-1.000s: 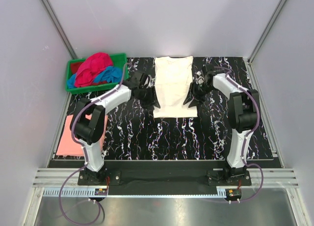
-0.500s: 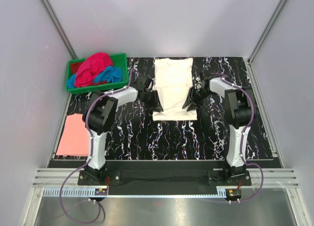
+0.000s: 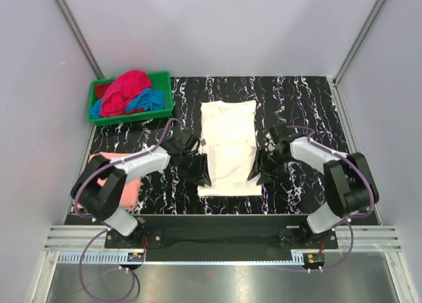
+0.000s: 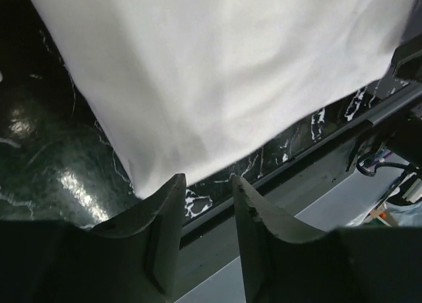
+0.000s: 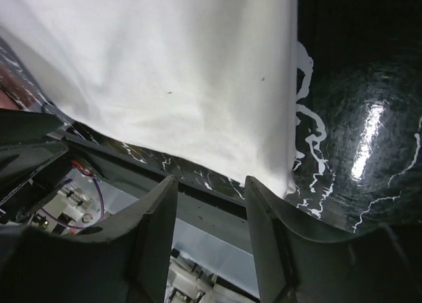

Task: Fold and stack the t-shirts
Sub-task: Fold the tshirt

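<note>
The cream t-shirt (image 3: 227, 145) lies flat and folded into a long strip in the middle of the black marbled table. My left gripper (image 3: 203, 178) is at its near left corner and my right gripper (image 3: 254, 174) at its near right corner. In the left wrist view the gripper (image 4: 206, 179) is open and empty, with the shirt's corner (image 4: 217, 72) just beyond the left fingertip. In the right wrist view the gripper (image 5: 210, 179) is open and empty, the shirt (image 5: 165, 72) beyond it. A salmon-pink t-shirt (image 3: 129, 192) lies folded at the near left, partly hidden by my left arm.
A green crate (image 3: 169, 95) at the back left holds a magenta-red t-shirt (image 3: 125, 85) and a blue one (image 3: 148, 100). The table's near edge (image 4: 316, 145) runs just below the cream shirt's hem. Grey walls close in the table on three sides.
The cream shirt has slid from the back of the table towards the near edge. Both grippers moved nearer with it, staying at its sides. My left arm now lies over the pink shirt.
</note>
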